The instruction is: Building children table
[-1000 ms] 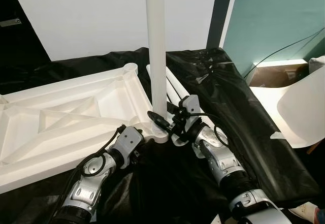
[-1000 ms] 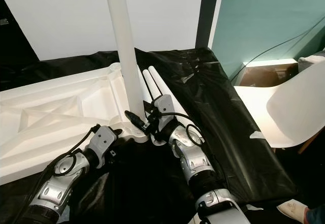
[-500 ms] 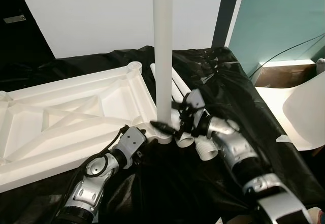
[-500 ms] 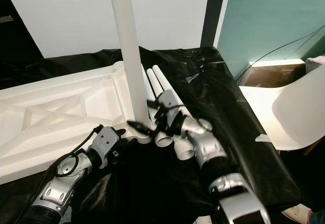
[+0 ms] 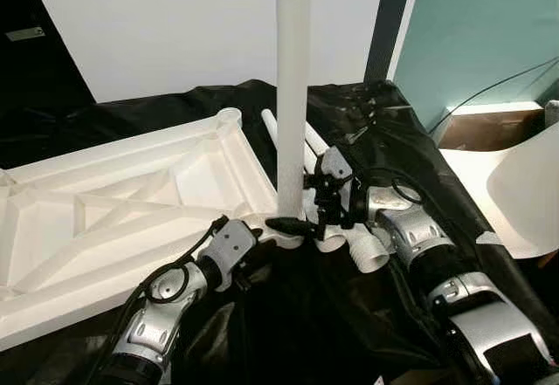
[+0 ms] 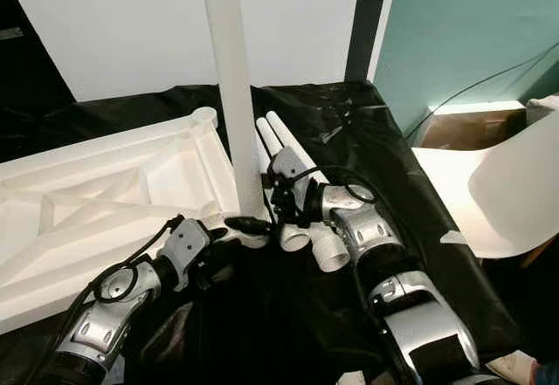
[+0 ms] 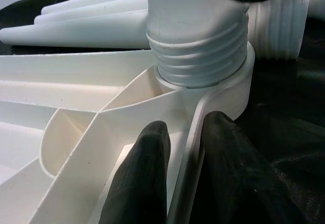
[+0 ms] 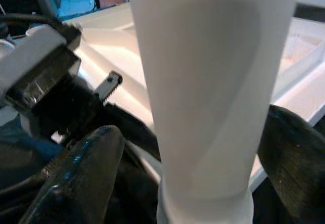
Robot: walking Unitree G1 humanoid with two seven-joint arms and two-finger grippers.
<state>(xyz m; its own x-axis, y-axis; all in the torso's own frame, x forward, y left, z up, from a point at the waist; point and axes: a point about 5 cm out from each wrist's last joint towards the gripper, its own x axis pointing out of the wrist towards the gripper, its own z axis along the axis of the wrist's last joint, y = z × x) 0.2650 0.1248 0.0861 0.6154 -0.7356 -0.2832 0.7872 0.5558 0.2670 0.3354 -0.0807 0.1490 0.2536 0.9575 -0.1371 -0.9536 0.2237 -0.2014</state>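
— While I've got that first leg (image 5: 293,88) standing upright in the corner socket (image 7: 223,89), how far along would you call us?

— Early, I'd say. One leg is in at the near corner of the tabletop (image 5: 113,215), which lies upside down on the black sheet (image 5: 410,167). In the left wrist view a few threads show above the socket rim, so I judge it isn't screwed fully home.

— What are my claws doing?

— Your left claw (image 7: 183,178) is pinching the tabletop's edge rib just below the socket, one finger either side, holding the slab steady. Your right claw (image 8: 203,148) is open round the leg low down, fingers spread either side with a gap to it, so I wouldn't call it a grip on the leg just now.

— And what's left?

— The spare legs (image 6: 301,193) lie just beside the standing one, behind your right arm. I can't count them surely. The far corner socket (image 5: 229,116) is empty, and other corners presumably too. Then flip it upright.
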